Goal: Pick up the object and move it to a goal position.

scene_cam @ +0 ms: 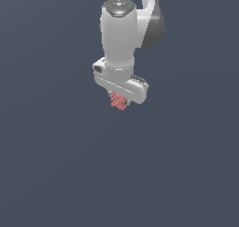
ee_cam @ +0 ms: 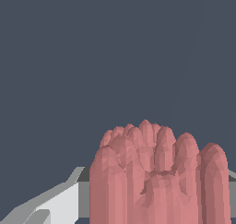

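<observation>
The object (scene_cam: 118, 101) is a small pinkish-red ridged lump. In the exterior view it sticks out just below the white hand of my arm. My gripper (scene_cam: 119, 100) is shut on it, and its fingers are mostly hidden behind the hand. In the wrist view the object (ee_cam: 156, 177) fills the lower middle, very close to the camera, with grey-white finger parts (ee_cam: 60, 200) beside it. I cannot tell from these frames whether it is off the floor.
A plain dark blue-grey surface (scene_cam: 56, 165) fills both views. The white arm (scene_cam: 120, 30) comes down from the top middle of the exterior view.
</observation>
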`<control>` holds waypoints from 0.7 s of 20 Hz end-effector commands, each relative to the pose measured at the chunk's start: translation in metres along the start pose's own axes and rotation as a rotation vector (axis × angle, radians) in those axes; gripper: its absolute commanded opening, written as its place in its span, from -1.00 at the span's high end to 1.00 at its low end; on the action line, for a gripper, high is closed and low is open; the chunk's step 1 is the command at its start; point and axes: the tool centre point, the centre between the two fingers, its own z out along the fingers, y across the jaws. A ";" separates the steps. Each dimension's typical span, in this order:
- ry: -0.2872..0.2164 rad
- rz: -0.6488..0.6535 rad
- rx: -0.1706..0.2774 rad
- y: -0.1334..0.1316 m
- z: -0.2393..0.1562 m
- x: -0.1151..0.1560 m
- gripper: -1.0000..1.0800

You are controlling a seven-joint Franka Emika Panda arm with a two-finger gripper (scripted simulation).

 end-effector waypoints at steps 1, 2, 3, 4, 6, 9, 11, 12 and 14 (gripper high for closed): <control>0.000 0.000 0.000 0.014 -0.027 -0.001 1.00; 0.000 0.000 0.000 0.019 -0.038 -0.002 1.00; 0.000 0.001 -0.001 0.024 -0.048 -0.002 1.00; 0.000 0.001 -0.001 0.029 -0.057 -0.002 1.00; 0.000 0.001 -0.001 0.038 -0.075 -0.002 1.00; 0.000 0.000 -0.001 0.049 -0.099 -0.002 1.00; 0.000 0.000 -0.001 0.056 -0.113 -0.002 1.00; 0.000 0.000 -0.001 0.059 -0.118 -0.002 1.00; 0.001 0.000 -0.002 0.063 -0.128 -0.002 1.00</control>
